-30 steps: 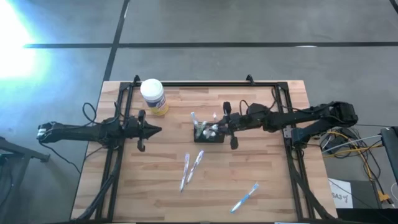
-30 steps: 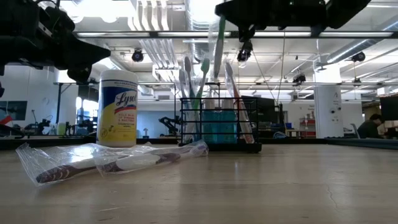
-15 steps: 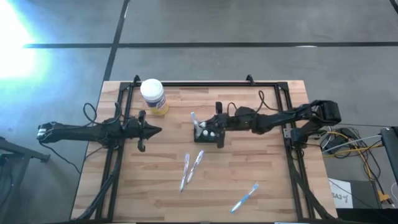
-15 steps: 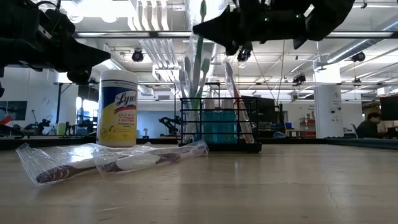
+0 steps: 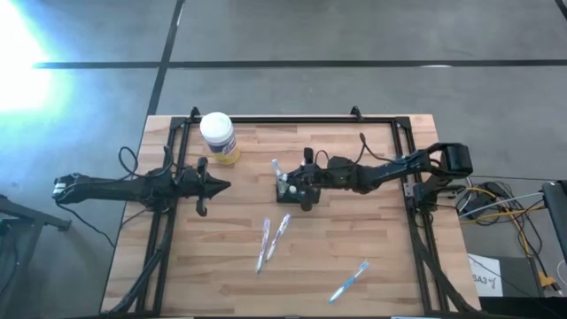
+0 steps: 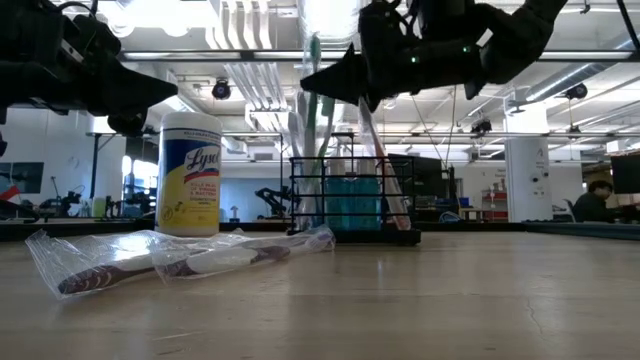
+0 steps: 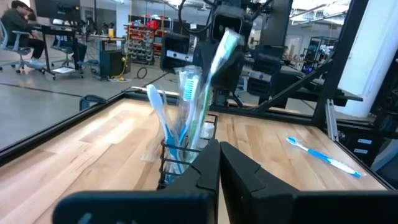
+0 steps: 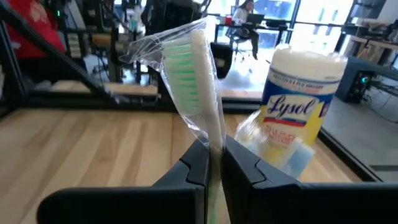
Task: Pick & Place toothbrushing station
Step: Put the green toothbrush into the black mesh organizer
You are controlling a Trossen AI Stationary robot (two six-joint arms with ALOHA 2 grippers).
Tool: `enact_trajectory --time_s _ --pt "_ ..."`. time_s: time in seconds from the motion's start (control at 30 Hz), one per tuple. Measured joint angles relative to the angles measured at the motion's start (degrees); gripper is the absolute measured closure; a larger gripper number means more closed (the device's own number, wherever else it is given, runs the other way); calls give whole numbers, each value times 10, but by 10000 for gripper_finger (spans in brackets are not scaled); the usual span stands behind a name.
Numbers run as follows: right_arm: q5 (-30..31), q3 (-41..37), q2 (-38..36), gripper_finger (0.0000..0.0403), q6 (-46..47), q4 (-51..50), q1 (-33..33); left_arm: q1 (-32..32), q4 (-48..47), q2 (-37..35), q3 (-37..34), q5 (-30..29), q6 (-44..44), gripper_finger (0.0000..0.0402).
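Observation:
The toothbrushing station, a small black wire holder, stands mid-table with several toothbrushes upright in it. My right gripper hovers level over its top, shut on a plastic-wrapped toothbrush with green bristles. My left gripper waits shut near the table's left side, pointing at the holder, with nothing between its fingers. My right gripper pinches the wrapped toothbrush's handle, just below the head, between its two fingers, wrapper included. The fingers come level from the table's right side and lie across the brush. It stands nearly upright, head up, clear of the table; its lower end is hidden among the holder's brushes.
A white-lidded Lysol jar stands at the far left. Two wrapped toothbrushes lie toward the table's near side of the holder, and a blue one lies near the front right. A black frame rail borders the table.
My right gripper has moved toward the table's left edge and down, carrying the wrapped toothbrush from higher above the holder until its lower end is among the holder's brushes. It has stayed shut on the brush, which has stayed head up.

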Motion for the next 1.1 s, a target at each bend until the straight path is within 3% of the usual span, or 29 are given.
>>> enact_trajectory --time_s 0.77,1.1 --pt "0 -1 58 379 16 -11 0 0 0 0 0 0 -3 387" --pt "-19 -1 46 305 30 -26 5 0 0 0 0 0 -4 387"
